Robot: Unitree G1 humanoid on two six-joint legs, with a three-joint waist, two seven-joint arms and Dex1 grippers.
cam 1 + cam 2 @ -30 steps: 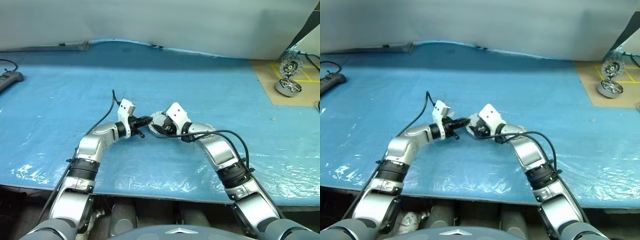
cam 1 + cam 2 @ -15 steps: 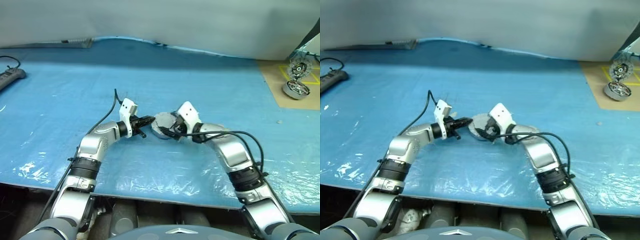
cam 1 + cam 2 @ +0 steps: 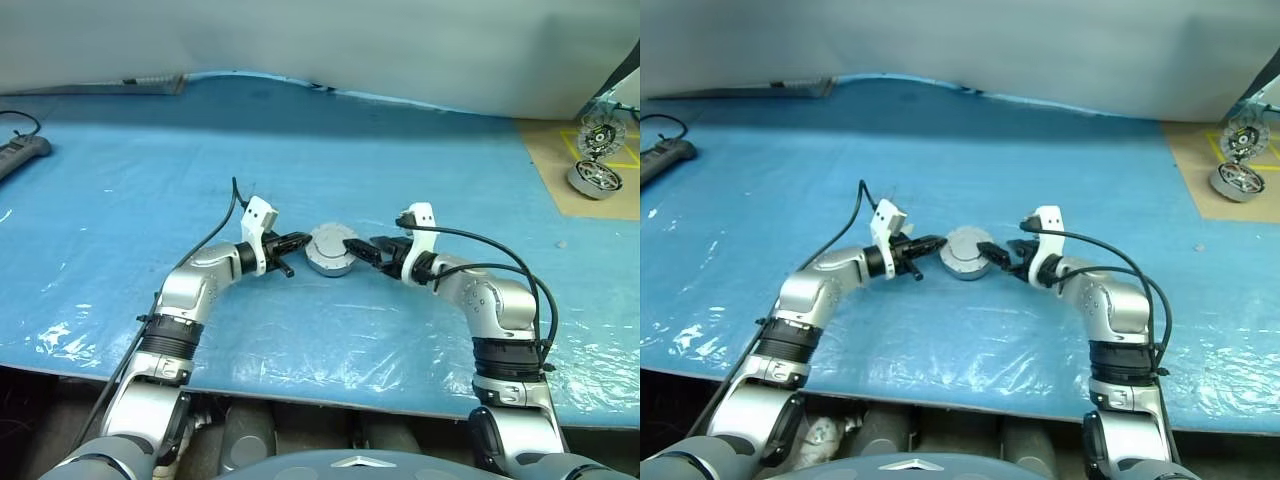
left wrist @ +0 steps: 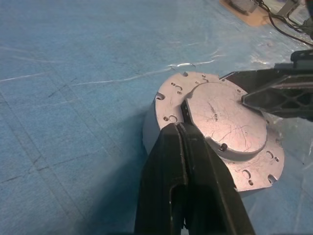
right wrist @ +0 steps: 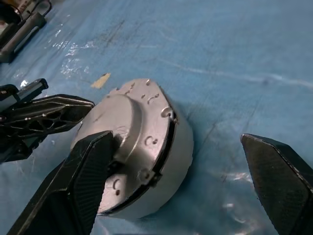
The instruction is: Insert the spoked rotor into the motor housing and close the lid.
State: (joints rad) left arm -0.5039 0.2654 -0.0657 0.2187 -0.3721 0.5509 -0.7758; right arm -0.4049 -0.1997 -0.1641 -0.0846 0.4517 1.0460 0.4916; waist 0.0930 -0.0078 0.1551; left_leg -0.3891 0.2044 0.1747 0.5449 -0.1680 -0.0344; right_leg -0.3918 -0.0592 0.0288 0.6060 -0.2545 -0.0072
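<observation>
On the blue bench (image 3: 120, 170), the lid (image 4: 226, 120) lay closed on the motor housing (image 3: 329, 251). The left pincer (image 3: 297, 240), clamped empty, touched its rim; the right pincer (image 3: 362, 247) stood wide alongside and could nudge the housing off position.

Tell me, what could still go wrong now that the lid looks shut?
The lid may not be fully seated: a dark gap shows along the housing edge, so it could lift again.
The left gripper, shut, has its tips against the lid's rim; pulling away carelessly might nudge the housing across the slick blue sheet.
The right gripper is open with one finger close against the lid, and could catch it when backing off.
</observation>
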